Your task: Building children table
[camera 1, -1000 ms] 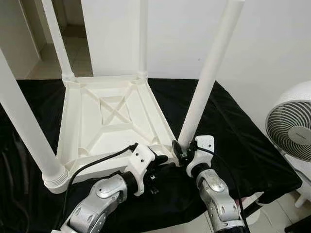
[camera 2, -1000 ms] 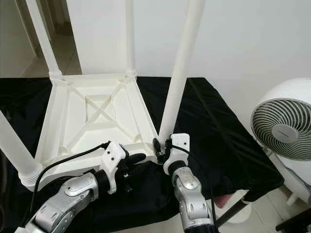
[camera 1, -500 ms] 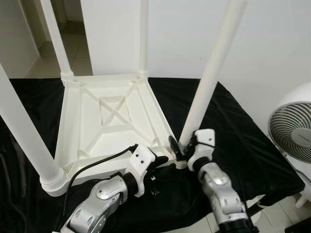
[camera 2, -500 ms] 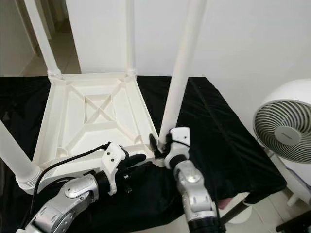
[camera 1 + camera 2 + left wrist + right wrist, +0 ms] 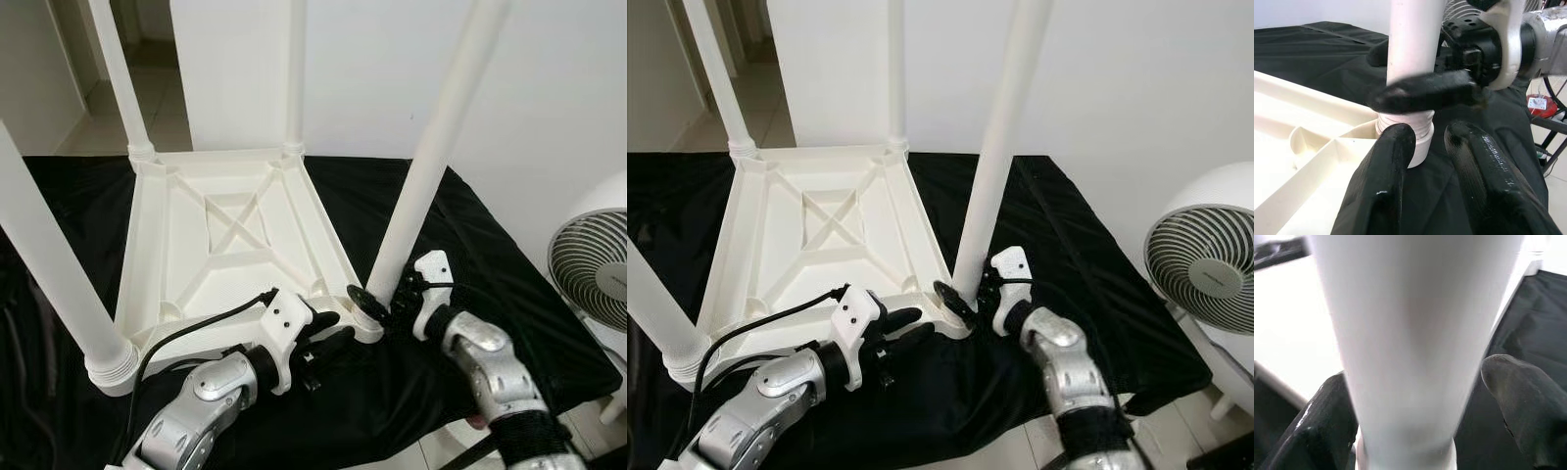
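Note:
A white plastic children's table (image 5: 147, 245) lies upside down on a black cloth (image 5: 480, 264), with its legs pointing up. My right gripper (image 5: 380, 297) is open around the near-right leg (image 5: 421, 186) just above its threaded socket, one finger (image 5: 1327, 421) on each side of the leg (image 5: 1410, 333). The right arm reaches in from the right. My left gripper (image 5: 331, 328) is open and low by the table's near rim, just left of that corner. Its fingers (image 5: 1386, 181) hold nothing and point at the leg's base (image 5: 1413, 142).
The near-left leg (image 5: 49, 264) stands tall by my left arm, and two more legs (image 5: 122, 88) rise at the far corners. A white floor fan (image 5: 593, 274) stands off the cloth's right edge. A tiled doorway opens at the back left.
My right wrist has swung from in front of the near-right leg round to its right side, with its fingers open around the leg's base. The left gripper has stayed put.

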`<state>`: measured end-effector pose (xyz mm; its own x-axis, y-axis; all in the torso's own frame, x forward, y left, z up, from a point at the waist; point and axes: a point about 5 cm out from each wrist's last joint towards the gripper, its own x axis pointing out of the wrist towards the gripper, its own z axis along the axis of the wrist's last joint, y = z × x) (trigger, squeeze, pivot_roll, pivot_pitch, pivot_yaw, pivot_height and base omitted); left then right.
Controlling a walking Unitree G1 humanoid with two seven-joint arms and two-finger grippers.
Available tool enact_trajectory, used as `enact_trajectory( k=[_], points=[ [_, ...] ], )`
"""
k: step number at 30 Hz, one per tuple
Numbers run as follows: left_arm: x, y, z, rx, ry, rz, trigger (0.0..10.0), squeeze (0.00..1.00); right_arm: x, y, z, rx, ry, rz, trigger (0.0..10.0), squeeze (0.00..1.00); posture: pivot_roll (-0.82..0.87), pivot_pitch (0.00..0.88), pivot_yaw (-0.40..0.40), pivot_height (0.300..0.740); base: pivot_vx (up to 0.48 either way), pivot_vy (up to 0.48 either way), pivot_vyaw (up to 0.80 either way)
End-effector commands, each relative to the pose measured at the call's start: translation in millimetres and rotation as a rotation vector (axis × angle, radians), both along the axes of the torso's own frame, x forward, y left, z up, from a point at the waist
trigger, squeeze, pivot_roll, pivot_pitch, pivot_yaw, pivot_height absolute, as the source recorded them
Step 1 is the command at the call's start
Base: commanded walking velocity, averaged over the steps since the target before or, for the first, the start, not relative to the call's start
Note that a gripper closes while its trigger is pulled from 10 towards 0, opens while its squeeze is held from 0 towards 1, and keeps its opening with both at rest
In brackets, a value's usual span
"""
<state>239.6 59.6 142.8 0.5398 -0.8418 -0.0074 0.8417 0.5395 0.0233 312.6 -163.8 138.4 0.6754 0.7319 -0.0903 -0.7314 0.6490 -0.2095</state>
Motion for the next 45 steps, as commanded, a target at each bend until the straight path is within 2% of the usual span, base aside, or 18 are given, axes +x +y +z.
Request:
enact_trajectory(
  k=[1,7,8,9,18,20,22,24,25,26,27,30,33,36,43,45],
  points=[
    [-1.4,-2.7,0,0.011,-0.001,-0.065,10.0,0.0,-0.6,2.5,-6,-0.036,0.011,0.043,10.0,0.0,0.0,0.0,-0.042,0.74,0.0,0.0,0.0],
    [-1.3,-2.4,0,0.013,-0.002,-0.065,10.0,0.0,0.7,2.1,-8,-0.05,0.013,0.056,10.0,0.0,0.0,0.0,-0.042,0.74,0.0,0.0,0.0],
    [-1.3,-2.2,0,0.013,-0.002,-0.064,10.0,0.0,1.0,1.8,-9,-0.047,0.019,0.056,9.3,0.0,0.0,0.0,-0.042,0.74,0.0,0.0,0.0],
    [-1.6,-1.7,0,0.013,0.001,-0.063,10.0,0.0,-0.1,2.0,-13,-0.031,0.035,0.066,0.0,0.0,0.01,0.0,-0.038,0.74,0.0,0.0,0.0],
    [-2.6,-0.1,0,0.016,0.007,-0.059,10.0,0.0,-3.5,3.9,-19,0.029,0.051,0.068,0.0,0.0,0.0,0.008,-0.028,0.74,0.0,0.0,0.0],
    [-2.6,1.1,0,0.019,0.007,-0.057,10.0,0.0,-4.0,6.3,-22,0.073,0.053,0.006,0.0,0.0,0.0,0.012,-0.026,0.74,0.0,0.0,0.0],
    [-2.6,1.1,0,0.019,0.007,-0.057,10.0,0.0,-4.0,6.3,-22,0.073,0.053,0.006,0.0,0.0,0.0,0.012,-0.026,0.74,0.0,0.0,0.0],
    [-1.3,1.9,1,0.021,0.0,-0.045,10.0,0.0,-4.5,10.8,-26,0.117,0.057,-0.082,0.0,0.0,0.0,0.017,-0.024,0.74,0.0,0.0,0.0],
    [-1.3,1.9,1,0.021,0.0,-0.045,10.0,0.0,-4.5,10.8,-26,0.117,0.057,-0.082,0.0,0.0,0.0,0.017,-0.024,0.74,0.0,0.0,0.0],
    [-0.7,2.6,0,0.011,0.009,-0.03,10.0,0.0,-8.7,18.2,-28,0.148,0.04,-0.155,0.0,0.0,0.0,0.022,-0.024,0.74,0.0,0.0,0.0],
    [-0.7,2.6,0,0.011,0.009,-0.03,10.0,0.0,-8.7,18.2,-28,0.148,0.04,-0.155,0.0,0.0,0.0,0.022,-0.024,0.74,0.0,0.0,0.0],
    [-1.1,4.3,-1,0.013,0.019,-0.013,10.0,0.0,-18.5,31.5,-30,0.232,0.026,-0.315,0.0,0.0,0.0,0.032,-0.018,0.74,0.0,0.0,0.0],
    [-1.2,4.5,-1,0.016,0.018,-0.014,10.0,0.0,-18.5,31.8,-29,0.241,0.017,-0.376,0.0,0.0,0.0,0.032,-0.019,0.74,0.0,0.0,0.0],
    [-1.1,4.7,-1,0.01,0.035,-0.018,10.0,0.0,-16.3,31.5,-29,0.293,0.011,-0.613,0.0,0.0,0.01,0.034,-0.023,0.74,0.0,0.0,0.0],
    [-1.0,5.0,-1,0.01,0.037,-0.017,10.0,0.0,-16.7,35.5,-28,0.324,0.015,-0.687,0.0,0.0,0.0,0.032,-0.023,0.74,0.0,0.0,0.0],
    [-1.3,3.2,-1,0.011,0.027,-0.019,10.0,0.0,-19.0,50.5,-26,0.321,0.019,-0.647,0.0,0.0,0.0,0.03,-0.023,0.74,0.0,0.0,0.0]
  ],
)
